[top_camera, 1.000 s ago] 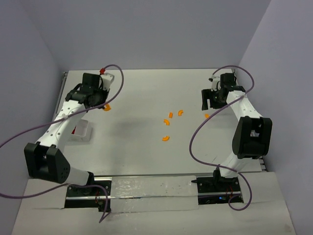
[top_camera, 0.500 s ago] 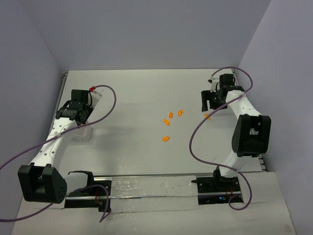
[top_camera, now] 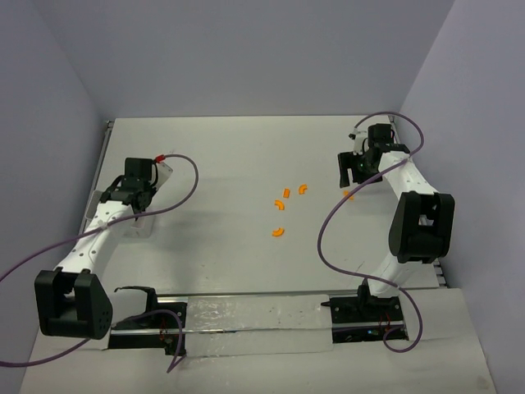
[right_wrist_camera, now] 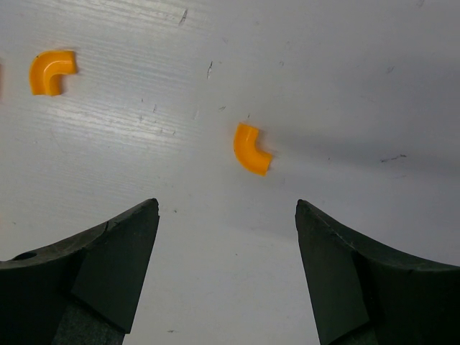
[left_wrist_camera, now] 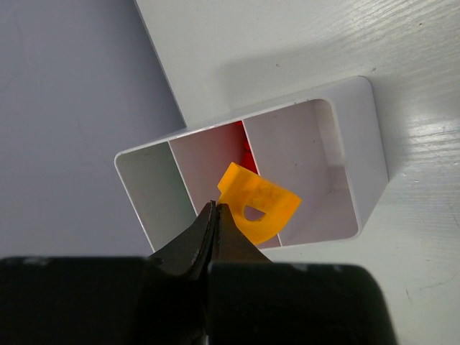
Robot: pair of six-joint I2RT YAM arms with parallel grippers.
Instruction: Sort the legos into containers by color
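My left gripper point(left_wrist_camera: 215, 210) is shut on a corner of an orange curved lego point(left_wrist_camera: 257, 203). It hangs just above the white three-compartment tray point(left_wrist_camera: 363, 144), over the divider between the middle and right compartments. Red legos point(left_wrist_camera: 248, 151) lie in the middle compartment. In the top view this gripper point(top_camera: 131, 199) covers most of the tray point(top_camera: 144, 226). My right gripper point(right_wrist_camera: 226, 208) stands open above the table, with an orange half-ring point(right_wrist_camera: 251, 149) just beyond its fingertips and another point(right_wrist_camera: 50, 70) farther left. Several orange legos point(top_camera: 286, 194) lie mid-table.
The tray sits near the table's left edge point(left_wrist_camera: 158, 65), close to the purple wall. One orange piece point(top_camera: 348, 194) lies by the right arm point(top_camera: 420, 226). Purple cables loop over both arms.
The left arm swung from the back of the table toward the near left and now holds the orange lego over the tray. The right arm has not moved.
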